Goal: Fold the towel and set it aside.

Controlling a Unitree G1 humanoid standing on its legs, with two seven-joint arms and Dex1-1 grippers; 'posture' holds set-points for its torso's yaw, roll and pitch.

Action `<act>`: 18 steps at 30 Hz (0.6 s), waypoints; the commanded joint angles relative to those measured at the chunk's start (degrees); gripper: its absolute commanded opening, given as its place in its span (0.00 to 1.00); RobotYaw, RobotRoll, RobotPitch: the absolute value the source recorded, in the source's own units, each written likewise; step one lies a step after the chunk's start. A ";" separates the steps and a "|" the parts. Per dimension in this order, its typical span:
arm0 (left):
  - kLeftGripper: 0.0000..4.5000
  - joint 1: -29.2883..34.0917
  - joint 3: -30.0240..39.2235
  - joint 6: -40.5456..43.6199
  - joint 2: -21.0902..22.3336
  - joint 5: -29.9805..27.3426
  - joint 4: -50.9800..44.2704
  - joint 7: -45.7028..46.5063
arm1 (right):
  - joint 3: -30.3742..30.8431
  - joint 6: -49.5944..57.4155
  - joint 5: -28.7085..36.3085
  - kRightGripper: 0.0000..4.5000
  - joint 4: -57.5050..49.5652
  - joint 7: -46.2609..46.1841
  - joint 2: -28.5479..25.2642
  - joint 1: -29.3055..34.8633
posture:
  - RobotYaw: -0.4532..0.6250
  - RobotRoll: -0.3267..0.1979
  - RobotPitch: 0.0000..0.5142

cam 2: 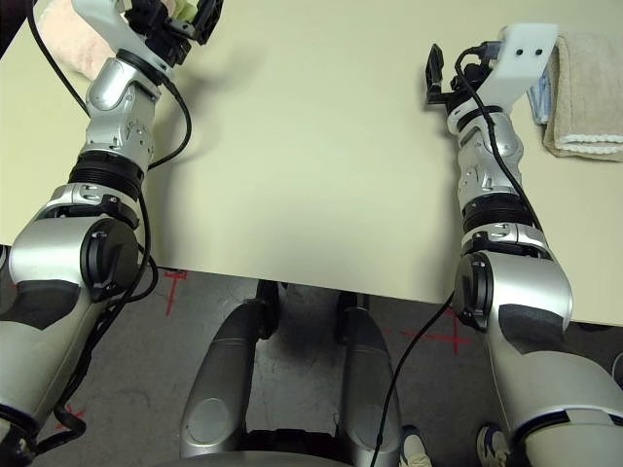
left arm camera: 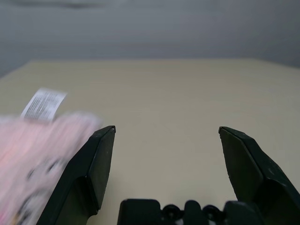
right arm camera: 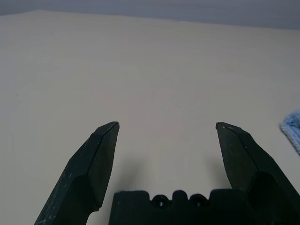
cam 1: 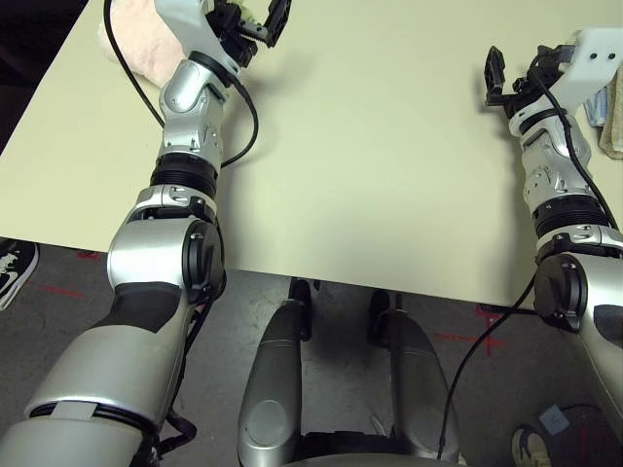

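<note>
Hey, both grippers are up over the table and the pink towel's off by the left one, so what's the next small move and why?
Probably swing the left gripper toward the pink towel and lower it. Its jaws stand open with nothing between them, and the towel lies beside its finger, ungrasped. The right gripper is open over bare table.

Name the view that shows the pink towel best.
The left wrist view: the towel lies close beside the open left jaws, with its white label and dark print visible. Both eye views catch just a pink corner behind the left arm.
</note>
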 commanded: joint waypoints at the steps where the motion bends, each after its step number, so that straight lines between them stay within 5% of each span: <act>1: 0.99 0.83 0.69 4.42 2.85 1.26 3.08 6.24 | -1.08 -6.22 0.10 1.00 -0.84 -0.99 -1.01 1.21 | 0.46 0.62 0.84; 7: 0.99 0.49 -0.69 7.13 3.73 3.52 5.14 11.04 | -1.94 -7.84 -0.40 1.00 2.44 -5.47 -3.45 1.33 | 0.44 0.62 0.84; 18: 0.99 -1.03 1.29 4.01 -0.58 0.89 4.97 5.70 | -2.37 -2.17 0.71 1.00 4.24 -3.68 -4.57 0.36 | 0.39 0.62 0.86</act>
